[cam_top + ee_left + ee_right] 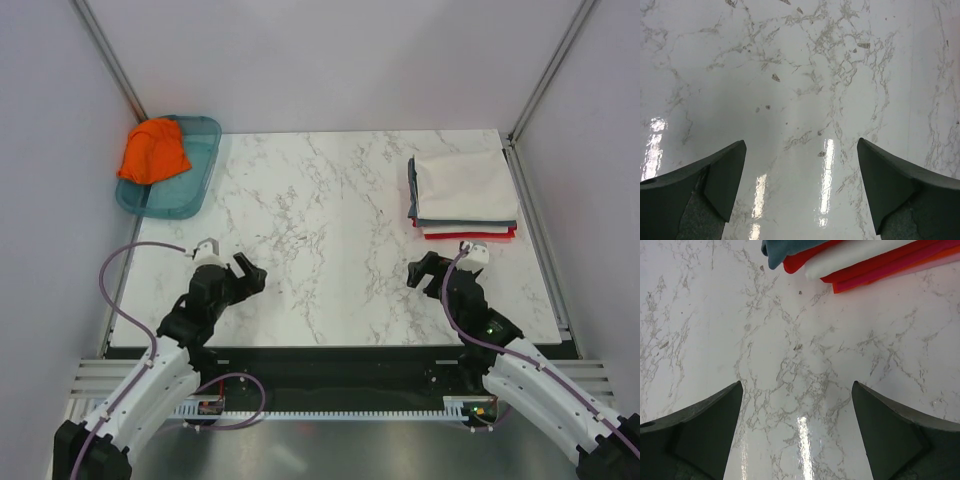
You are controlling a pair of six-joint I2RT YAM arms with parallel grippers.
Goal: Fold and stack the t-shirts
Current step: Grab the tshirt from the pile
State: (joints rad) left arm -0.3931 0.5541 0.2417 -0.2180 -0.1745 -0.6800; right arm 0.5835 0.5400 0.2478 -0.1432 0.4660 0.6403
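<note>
Orange t-shirt (153, 152): unfolded and bunched into a loose heap, lying in the far-left part of the teal translucent tray (188, 192) and spilling over its left rim. The tray holds nothing else visible and sits at the far-left corner of the marble-patterned desk (320, 230).

Stack of folded t-shirts (463, 188): flat rectangles piled at the far-right side of the desk, well apart from the tray. A white one lies on top, grey beneath it, and red and white layers at the bottom. The right wrist view shows the stack's near edge (850, 262) as grey, red, white and red layers resting on the desk.

Left gripper (251, 273) (800, 190): fingers spread wide, nothing between them, above bare desk near the left front.

Right gripper (421, 272) (797, 430): fingers likewise spread wide and empty, above bare desk just in front of the stack, not touching it.
</note>
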